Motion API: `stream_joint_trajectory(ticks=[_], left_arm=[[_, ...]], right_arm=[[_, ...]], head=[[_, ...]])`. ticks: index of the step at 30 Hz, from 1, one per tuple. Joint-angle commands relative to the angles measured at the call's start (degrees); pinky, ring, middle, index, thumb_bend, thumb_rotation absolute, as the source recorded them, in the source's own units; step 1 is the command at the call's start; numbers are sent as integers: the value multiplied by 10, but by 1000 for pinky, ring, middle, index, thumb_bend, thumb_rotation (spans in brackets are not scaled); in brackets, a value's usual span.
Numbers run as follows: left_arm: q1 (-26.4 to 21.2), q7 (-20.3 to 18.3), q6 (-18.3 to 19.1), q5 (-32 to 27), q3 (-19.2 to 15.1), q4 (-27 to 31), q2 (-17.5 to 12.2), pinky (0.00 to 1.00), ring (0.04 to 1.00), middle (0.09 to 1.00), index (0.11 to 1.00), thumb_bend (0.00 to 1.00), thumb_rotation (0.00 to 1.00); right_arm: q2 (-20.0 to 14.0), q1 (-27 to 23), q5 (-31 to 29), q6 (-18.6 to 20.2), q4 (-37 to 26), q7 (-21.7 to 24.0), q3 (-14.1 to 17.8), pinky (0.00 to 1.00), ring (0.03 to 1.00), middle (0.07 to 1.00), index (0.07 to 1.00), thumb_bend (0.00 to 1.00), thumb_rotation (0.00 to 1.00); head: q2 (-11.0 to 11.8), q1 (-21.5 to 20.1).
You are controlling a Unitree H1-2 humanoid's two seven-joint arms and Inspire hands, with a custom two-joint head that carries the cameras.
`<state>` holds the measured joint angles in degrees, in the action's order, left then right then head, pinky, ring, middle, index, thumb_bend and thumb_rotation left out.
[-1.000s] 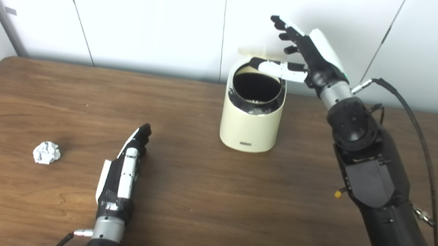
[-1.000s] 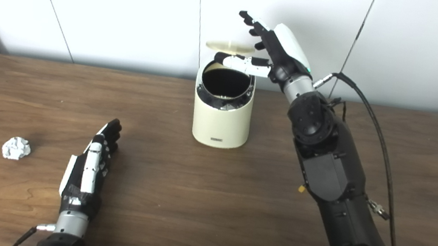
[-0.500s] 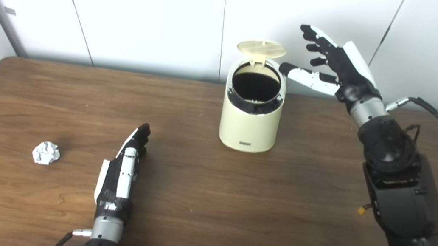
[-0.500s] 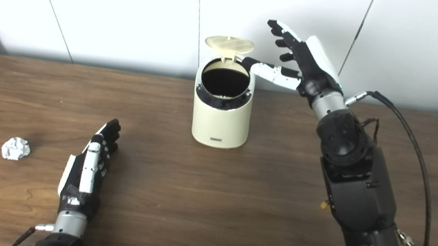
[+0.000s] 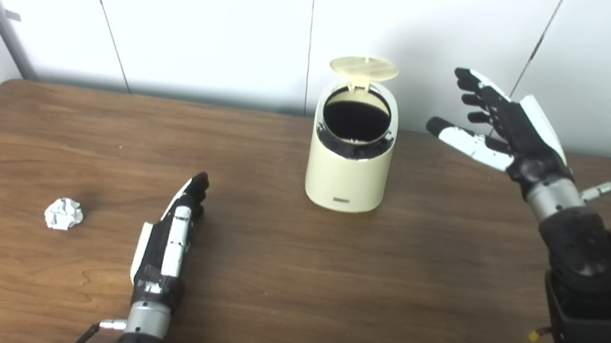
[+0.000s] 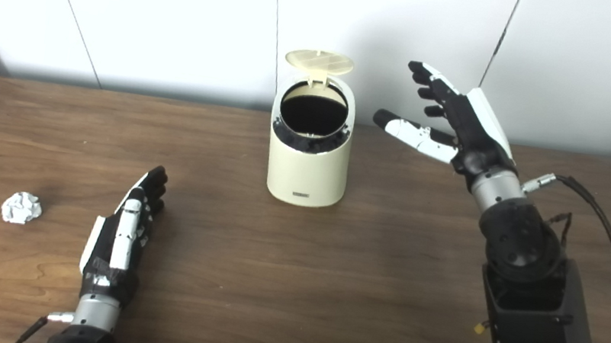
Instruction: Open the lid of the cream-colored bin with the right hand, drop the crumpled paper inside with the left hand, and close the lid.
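Cream-colored cylindrical plastic bin (image 5: pixel 349 166) with round lid (image 5: pixel 364 67) upright, mouth clear for crumpled white paper ball (image 5: pixel 64 213) lying left on brown wooden worktop (image 5: pixel 277 287); right hand (image 5: pixel 502 130) beside bin, fingers spread, empty; left hand (image 5: pixel 169 236) flat, fingers together.

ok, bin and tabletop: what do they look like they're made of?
Bin: probably molded plastic, cream with a smooth satin look, soft highlights, thin ribbed lid standing open. Table: dark wood grain, low sheen; whether solid wood or laminate can't be told.

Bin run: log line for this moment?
lid: up | bin: open | paper: on table | left hand: open, flat | right hand: open, clear of bin
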<state>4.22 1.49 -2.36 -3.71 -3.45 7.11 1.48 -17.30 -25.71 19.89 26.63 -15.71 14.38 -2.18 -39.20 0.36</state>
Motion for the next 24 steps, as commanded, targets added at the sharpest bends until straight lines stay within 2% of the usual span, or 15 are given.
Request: stream_joint_trajectory(ticks=[1,4,7,8,11,14,16,20,24], left_arm=[[2,-2,10,-3,-2,6,-4,997,981,954,940,308,948],[2,-1,10,-3,-2,7,-7,999,981,957,944,303,942],[1,-1,11,-4,-3,7,-9,996,982,955,941,304,943],[1,-2,13,-3,-3,8,-10,997,983,955,941,304,945],[2,-1,18,-4,-3,12,-12,997,986,959,941,307,952],[1,-2,17,-5,-4,11,-14,996,986,958,940,315,936],[1,-2,17,-5,-4,12,-14,989,983,952,935,316,937],[1,-7,15,-9,-4,12,-17,993,983,952,938,322,948],[2,-3,21,-9,-6,18,-16,1000,990,955,939,328,945]], right_arm=[[6,6,-26,-19,-14,-17,20,857,896,914,892,602,632],[7,36,-41,-39,-8,-26,29,887,916,927,909,587,664],[12,56,-64,-71,7,-36,40,874,918,925,909,555,686],[17,65,-85,-82,10,-35,49,869,918,925,908,552,690],[33,90,-152,-87,9,-28,77,955,958,951,918,532,655],[42,112,-189,-85,1,-29,92,995,975,968,939,528,719],[43,126,-195,-88,-1,-34,94,990,978,974,946,592,825],[51,151,-227,-113,6,-37,105,995,989,986,958,631,906],[66,169,-276,-143,33,-36,122,987,998,999,983,624,983]], head=[[-1,0],[-3,-2],[-4,-4],[-5,-5],[-7,-8],[-8,-10],[-8,-10],[-12,-5],[-14,-2]])
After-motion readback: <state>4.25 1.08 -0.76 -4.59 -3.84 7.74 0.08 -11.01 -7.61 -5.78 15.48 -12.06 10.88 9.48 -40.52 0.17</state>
